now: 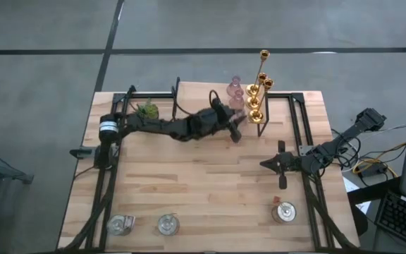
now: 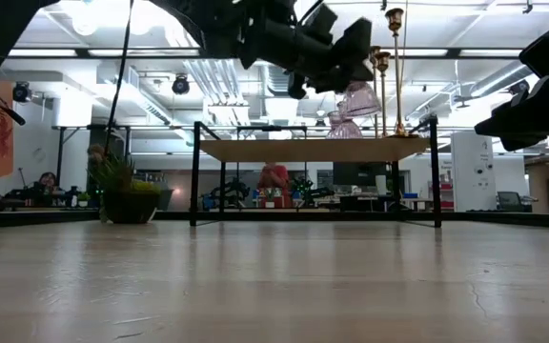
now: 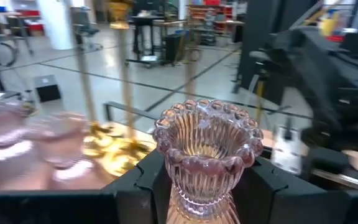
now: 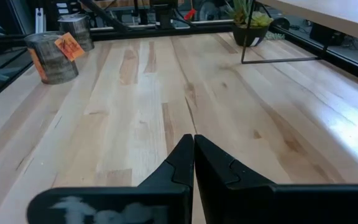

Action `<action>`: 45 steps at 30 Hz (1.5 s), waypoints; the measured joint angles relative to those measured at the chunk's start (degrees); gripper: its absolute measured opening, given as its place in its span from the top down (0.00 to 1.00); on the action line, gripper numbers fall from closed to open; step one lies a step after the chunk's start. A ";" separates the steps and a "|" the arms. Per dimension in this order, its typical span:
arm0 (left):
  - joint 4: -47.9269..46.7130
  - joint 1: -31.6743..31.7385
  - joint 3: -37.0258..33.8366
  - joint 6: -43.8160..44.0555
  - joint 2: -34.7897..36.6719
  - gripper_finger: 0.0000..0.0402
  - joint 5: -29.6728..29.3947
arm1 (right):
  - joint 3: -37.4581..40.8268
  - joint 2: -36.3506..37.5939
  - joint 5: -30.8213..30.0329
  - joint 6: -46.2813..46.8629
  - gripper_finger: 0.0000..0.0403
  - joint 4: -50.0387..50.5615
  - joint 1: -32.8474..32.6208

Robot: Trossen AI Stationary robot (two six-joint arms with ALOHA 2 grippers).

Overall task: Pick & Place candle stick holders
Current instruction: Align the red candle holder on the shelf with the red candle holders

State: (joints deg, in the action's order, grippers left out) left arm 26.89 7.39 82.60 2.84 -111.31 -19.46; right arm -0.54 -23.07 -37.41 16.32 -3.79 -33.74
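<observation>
Raised shelf | pink holder clamped between left gripper fingers

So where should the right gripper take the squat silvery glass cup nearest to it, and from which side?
Grip the silvery cup across its round wall, from straight above: it seems upright, with bare table around it. The right gripper, now shut, must open first.

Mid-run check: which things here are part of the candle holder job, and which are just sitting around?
Job:
- pink glass holder in the left tool
- two more pink holders on the raised shelf
- gold holders
- silvery cups along the near edge

Lying about:
- potted plant
- right tool, shut, idle
</observation>
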 joint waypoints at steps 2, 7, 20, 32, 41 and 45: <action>0.00 1.32 0.22 0.10 0.00 0.66 0.12 | 0.00 0.00 0.00 0.00 0.98 0.00 0.02; 0.00 3.45 0.21 0.73 -0.04 0.66 2.48 | 0.00 -0.02 -0.04 -0.17 0.98 0.00 0.00; -0.01 4.13 -0.16 -1.00 -0.82 0.66 2.39 | 0.00 -0.02 -0.13 -0.21 0.98 0.00 0.00; -0.10 4.98 3.60 -1.09 -4.57 0.66 1.16 | 0.00 0.00 -0.24 -0.07 0.98 0.00 0.01; -3.41 5.52 3.28 -1.72 -4.57 0.66 0.90 | 0.00 0.00 -0.15 0.04 0.98 0.00 0.02; -3.45 5.62 3.28 -1.77 -4.57 0.66 0.90 | 0.00 -0.01 -0.15 0.04 0.98 0.00 0.02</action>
State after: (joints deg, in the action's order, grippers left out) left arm 23.44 13.00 85.89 1.06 -115.87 -18.57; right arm -0.54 -23.08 -37.56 16.36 -3.79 -33.71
